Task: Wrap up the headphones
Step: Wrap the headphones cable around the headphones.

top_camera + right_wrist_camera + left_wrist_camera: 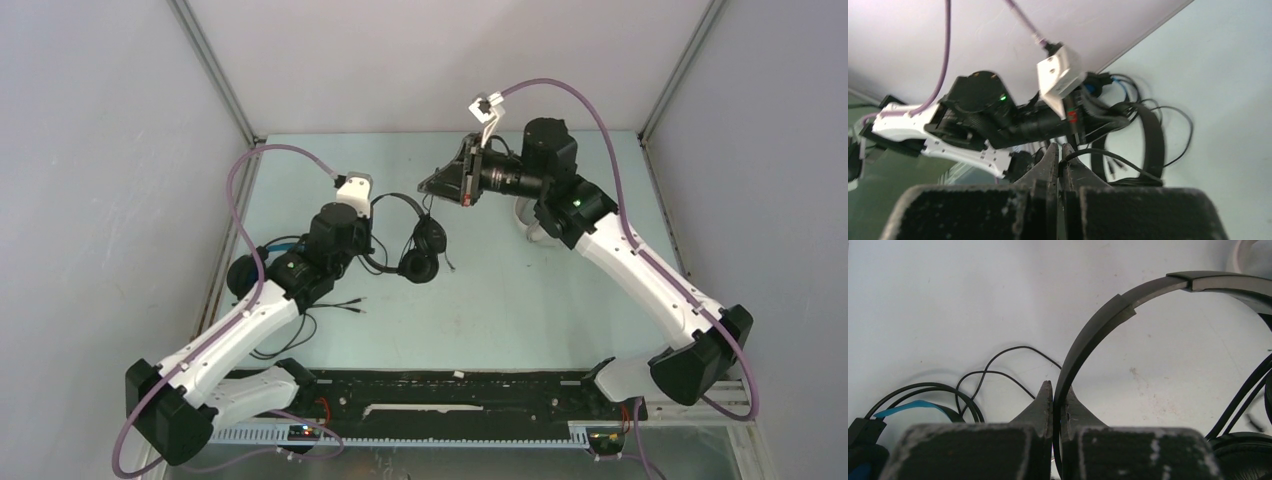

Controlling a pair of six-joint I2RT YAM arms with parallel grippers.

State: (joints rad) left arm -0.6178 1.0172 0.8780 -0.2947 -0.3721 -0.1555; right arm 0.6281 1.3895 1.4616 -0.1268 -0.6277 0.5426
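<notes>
While the left gripper (1055,390) sits pressed together on the headband (1108,315) of the slim black headset (418,262), I note that set near the middle of the table (560,300), band toward 10 o'clock and ear cups (430,240) toward 4 o'clock, so its long axis runs 10-to-4 in the top view. Cups lie at about 4 o'clock from the left gripper. Right gripper (425,187) hovers raised, nose pointing to 9 o'clock, with the cups almost straight below at 6 o'clock. Its jaws are pressed together; a thin black cable (1108,156) runs off from right at the tips, and I cannot tell whether it is nipped or merely passing behind. Bulkier black headset (248,270) lies at 8 o'clock under the left arm; white headset (532,230) is half hidden under the right arm. My judgement: left anchors the band, right is the nearer arm for winding cable.
</notes>
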